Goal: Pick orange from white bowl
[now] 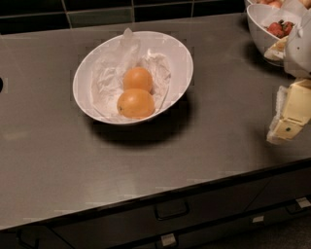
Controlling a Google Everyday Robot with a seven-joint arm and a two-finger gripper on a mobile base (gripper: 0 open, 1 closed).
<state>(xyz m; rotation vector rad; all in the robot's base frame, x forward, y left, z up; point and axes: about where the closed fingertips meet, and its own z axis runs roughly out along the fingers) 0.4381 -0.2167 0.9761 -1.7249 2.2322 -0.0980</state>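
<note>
One claw point(290, 115) is in my view, a cream-coloured piece at the right edge of the frame, hanging tilted over the worktop point(73, 165) with its lower end toward the front. I cannot tell whether it is open or closed, and it grips nothing that I can see. Above it a white section of the arm point(299, 46) comes in from the right and partly covers a smaller white bowl point(255, 24) holding red fruit point(281, 28) at the back corner.

The claw is well apart from the white bowl point(182, 58), which sits left of centre on the worktop, lined with crinkled white paper point(104, 80). The orange point(138, 79) lies inside it toward the back, touching a larger, paler fruit point(137, 103) that lies in front of it. Bare grey worktop lies between claw and bowl.

Dark drawers point(171, 210) with handles run beneath the worktop's front edge, and dark tiles point(97, 14) line the wall behind.
</note>
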